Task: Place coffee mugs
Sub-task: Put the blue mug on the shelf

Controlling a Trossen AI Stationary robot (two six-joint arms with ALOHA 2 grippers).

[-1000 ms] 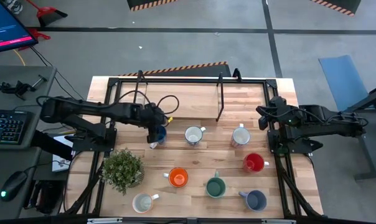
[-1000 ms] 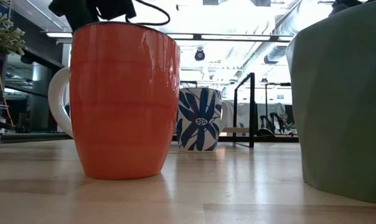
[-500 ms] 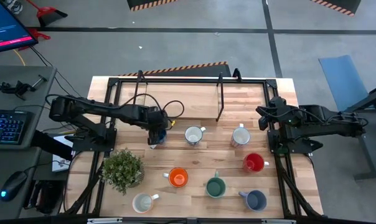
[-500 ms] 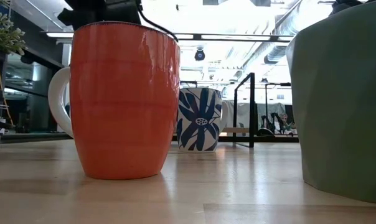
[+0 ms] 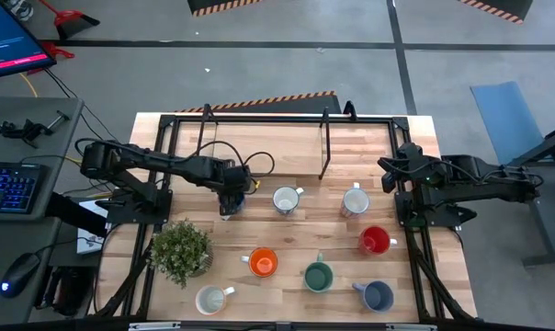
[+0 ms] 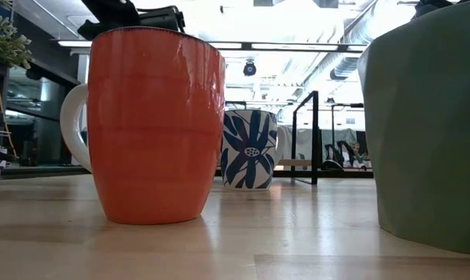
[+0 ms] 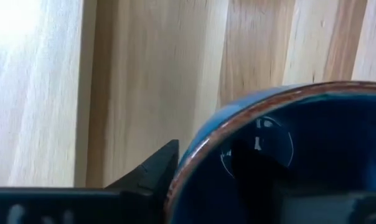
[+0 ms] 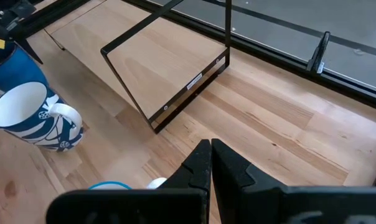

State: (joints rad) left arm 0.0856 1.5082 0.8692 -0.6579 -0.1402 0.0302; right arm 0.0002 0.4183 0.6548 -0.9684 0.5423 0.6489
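My left gripper (image 5: 228, 199) is over the blue mug (image 5: 234, 203) at the table's middle left, closing on it and hiding most of it; in the left wrist view only the mug's rim and dark inside (image 7: 300, 130) show. The other mugs stand on their bases: blue-and-white patterned (image 5: 286, 199), grey-white (image 5: 354, 200), red (image 5: 374, 241), orange (image 5: 262, 262), green (image 5: 318, 275), slate-blue (image 5: 377, 295) and cream (image 5: 210, 299). My right gripper (image 5: 386, 171) waits shut at the right edge, touching nothing. My left gripper straddles the blue mug's rim (image 7: 187, 160), one finger (image 7: 155, 173) outside the wall and the other (image 7: 256, 168) inside. The fingers come from above, pointing down. The mug stays upright; whether its base is on the table I cannot tell.
A leafy potted plant (image 5: 181, 250) stands near the left edge, in front of the blue mug. A black wire frame (image 5: 327, 145) rises on the far part of the table. In the low view the orange mug (image 6: 157, 124) and green mug (image 6: 429, 132) fill the foreground.
My left arm's elbow has swung toward the table's right while its gripper has stayed at the blue mug; the wrist has turned a little above it. The other mugs and my right arm have kept still.
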